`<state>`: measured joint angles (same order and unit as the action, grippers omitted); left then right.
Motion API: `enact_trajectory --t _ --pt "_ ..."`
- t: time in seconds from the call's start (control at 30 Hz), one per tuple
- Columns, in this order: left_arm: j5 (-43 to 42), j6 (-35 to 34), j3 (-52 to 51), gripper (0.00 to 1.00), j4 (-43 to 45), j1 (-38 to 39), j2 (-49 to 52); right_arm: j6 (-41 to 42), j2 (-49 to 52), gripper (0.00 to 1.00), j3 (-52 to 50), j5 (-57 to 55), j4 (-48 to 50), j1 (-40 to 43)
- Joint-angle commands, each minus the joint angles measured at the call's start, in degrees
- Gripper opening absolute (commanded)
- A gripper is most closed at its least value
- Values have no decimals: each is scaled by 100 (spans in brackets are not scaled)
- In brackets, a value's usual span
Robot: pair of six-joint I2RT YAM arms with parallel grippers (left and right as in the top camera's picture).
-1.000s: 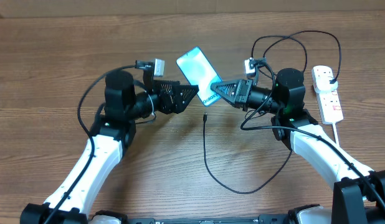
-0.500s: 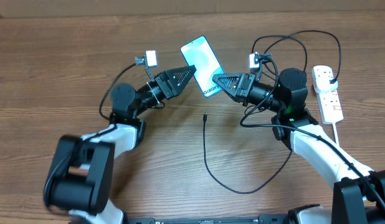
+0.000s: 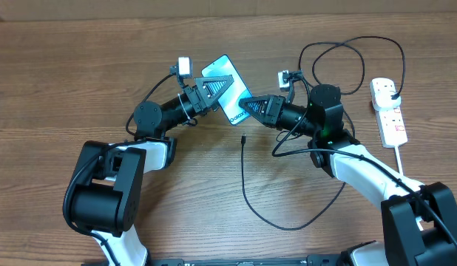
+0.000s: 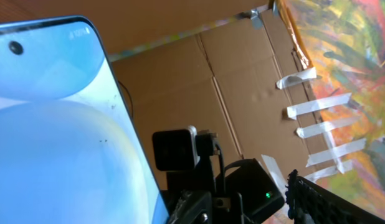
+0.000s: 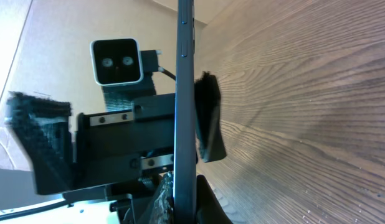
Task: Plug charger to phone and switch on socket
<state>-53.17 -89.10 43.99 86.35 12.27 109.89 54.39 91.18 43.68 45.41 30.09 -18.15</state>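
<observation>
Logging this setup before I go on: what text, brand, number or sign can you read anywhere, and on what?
Phone screen, overhead view: dark lettering near its lower edge, partly behind the right hand; it reads "Galaxy".
Power strip: red markings, no legible text.
Left wrist view: the phone screen shows only blue and white, no words.
Right wrist view: phone edge-on, no text.

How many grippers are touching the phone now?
1. The left gripper is open around the phone at its left side; the right gripper holds its lower end.
</observation>
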Motion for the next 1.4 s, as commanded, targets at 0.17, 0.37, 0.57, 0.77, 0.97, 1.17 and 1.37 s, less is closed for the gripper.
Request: enact_trajectory --t 0.17,0.37,0.57,0.77,0.97,1.17,1.37 --pt "-116 -437 96 65 245 17 35 -199 -50 4 144 -238 76 -66" --pt "-103 -437 96 35 245 17 35 -39 -50 4 144 -492 181 -76" --pt "-68 -439 96 12 243 17 35 -39 -50 4 144 -575 184 -136" --pt "-70 -586 96 4 170 17 35 -50 -50 38 144 -446 199 -131" --pt "-487 -1440 96 4 -584 -33 35 -348 -376 78 144 560 -404 866" --pt "-1237 -1637 227 4 -2780 -37 37 -2747 -1941 95 144 -396 -4024 1716" --pt "-2111 -1635 1189 4 -3762 -37 48 -3541 -2953 98 144 -1646 -5993 1727"
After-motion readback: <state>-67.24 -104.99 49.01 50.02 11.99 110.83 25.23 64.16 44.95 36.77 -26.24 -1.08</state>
